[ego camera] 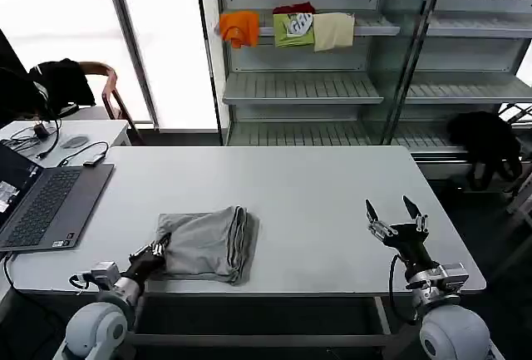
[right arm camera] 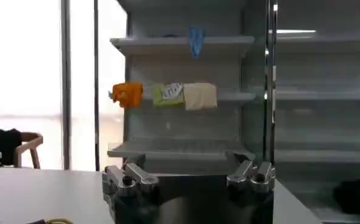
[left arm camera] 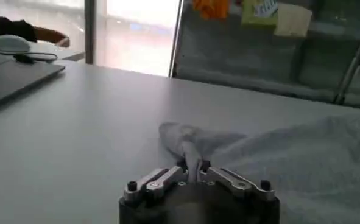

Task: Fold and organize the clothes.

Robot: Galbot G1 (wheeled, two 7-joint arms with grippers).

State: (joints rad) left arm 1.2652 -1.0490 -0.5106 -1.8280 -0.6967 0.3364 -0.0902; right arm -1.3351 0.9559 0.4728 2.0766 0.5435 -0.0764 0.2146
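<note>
From the head view, the folded grey shirt (ego camera: 204, 244) lies on the white surface (ego camera: 316, 202) toward the robot's left, its long axis running across the front edge. The left hand (ego camera: 158, 250) pinches the shirt partway along its left side, so the left arm is far nearer. The right hand (ego camera: 392, 214) hovers well apart, fingers spread wide and empty.

From the left wrist view, the left hand (left arm camera: 198, 173) is clamped narrow on a gathered tuft of the shirt (left arm camera: 301, 164).

From the right wrist view, the right hand (right arm camera: 189, 179) gapes open toward the shelves (right arm camera: 186, 149). The green garment (right arm camera: 169, 95) there bears lettering too small to read.
</note>
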